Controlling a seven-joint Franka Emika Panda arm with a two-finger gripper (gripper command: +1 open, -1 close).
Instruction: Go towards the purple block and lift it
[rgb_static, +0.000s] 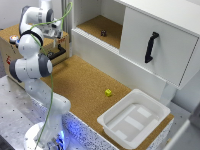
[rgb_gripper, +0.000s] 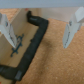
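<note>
The purple block (rgb_static: 103, 33) is a tiny dark cube on the cork floor of the open white cabinet recess at the back. My gripper (rgb_static: 53, 43) hangs far from it, toward the exterior view's left, over a wooden box (rgb_static: 10, 45). In the wrist view the gripper (rgb_gripper: 41, 30) is open and empty, with white fingers (rgb_gripper: 7, 29) spread wide. A black handle (rgb_gripper: 33, 46) on the tan box's front lies below it. The purple block does not show in the wrist view.
A small yellow cube (rgb_static: 108, 92) lies on the cork table (rgb_static: 80, 85). A white tray (rgb_static: 116, 127) stands at the front right. A white cabinet door (rgb_static: 175, 30) with a black handle (rgb_static: 151, 47) stands right of the recess, and a white ledge (rgb_static: 95, 47) fronts it.
</note>
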